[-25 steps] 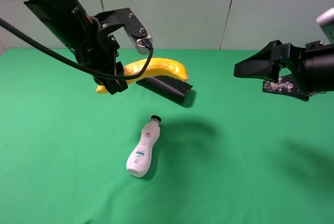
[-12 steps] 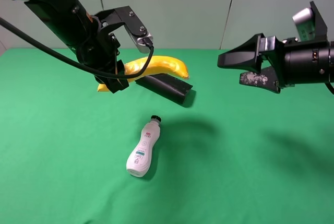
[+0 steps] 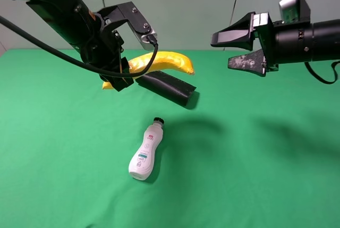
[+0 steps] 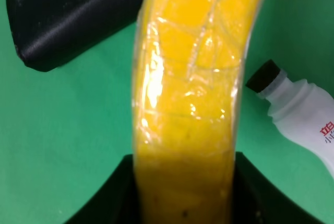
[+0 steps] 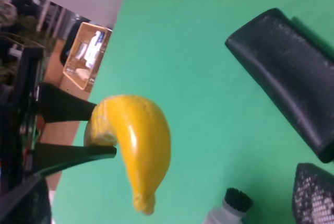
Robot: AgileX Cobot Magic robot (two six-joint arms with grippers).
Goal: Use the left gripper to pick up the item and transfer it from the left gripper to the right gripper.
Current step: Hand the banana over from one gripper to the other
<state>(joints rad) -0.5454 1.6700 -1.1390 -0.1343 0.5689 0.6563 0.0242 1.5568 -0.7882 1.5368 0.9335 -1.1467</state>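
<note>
The yellow banana (image 3: 164, 62) is held in the air by my left gripper (image 3: 123, 71), which is shut on its stem half. The free end points right toward my right gripper (image 3: 221, 52). The right gripper is open and empty, level with the banana and a short gap to its right. In the left wrist view the banana (image 4: 188, 104) runs between the black fingers (image 4: 117, 192). In the right wrist view the banana's tip (image 5: 138, 145) faces the camera, with one right finger pad (image 5: 313, 192) at the edge.
A black oblong case (image 3: 167, 87) lies on the green table (image 3: 255, 175) just below the banana. A white bottle with a black cap (image 3: 144, 153) lies nearer the front. A grey wall stands behind.
My right gripper has moved left and up toward the banana's free end, still open. My left gripper has raised the banana slightly.
</note>
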